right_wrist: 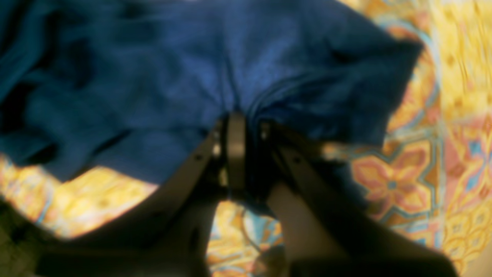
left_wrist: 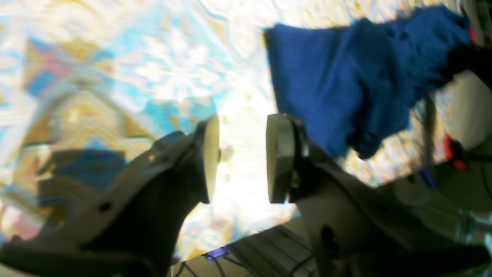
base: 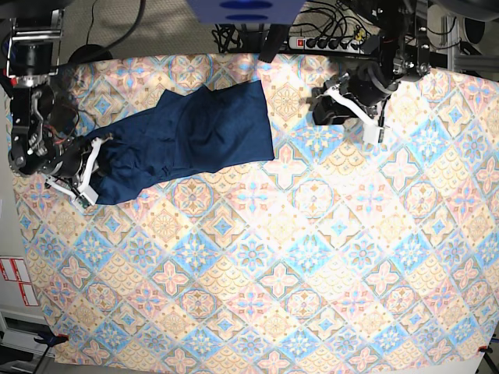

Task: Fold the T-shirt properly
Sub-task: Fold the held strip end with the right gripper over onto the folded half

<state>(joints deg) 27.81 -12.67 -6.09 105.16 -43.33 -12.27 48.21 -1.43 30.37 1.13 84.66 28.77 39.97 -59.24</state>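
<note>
The dark navy T-shirt (base: 187, 132) lies rumpled and partly folded across the back left of the patterned tablecloth (base: 296, 257). My right gripper (base: 95, 167) is at the shirt's left end, and in the right wrist view it (right_wrist: 246, 127) is shut on a bunched fold of the T-shirt (right_wrist: 184, 77). My left gripper (base: 321, 107) hovers to the right of the shirt, apart from it. In the left wrist view it (left_wrist: 243, 159) stands open with nothing between its pads, and the T-shirt (left_wrist: 346, 77) shows beyond it at the upper right.
A power strip (base: 327, 43) and cables run along the back edge behind the left arm. The cloth's front edge (base: 257, 366) and left edge border bare floor, with red-and-white labels (base: 15, 280) at the left.
</note>
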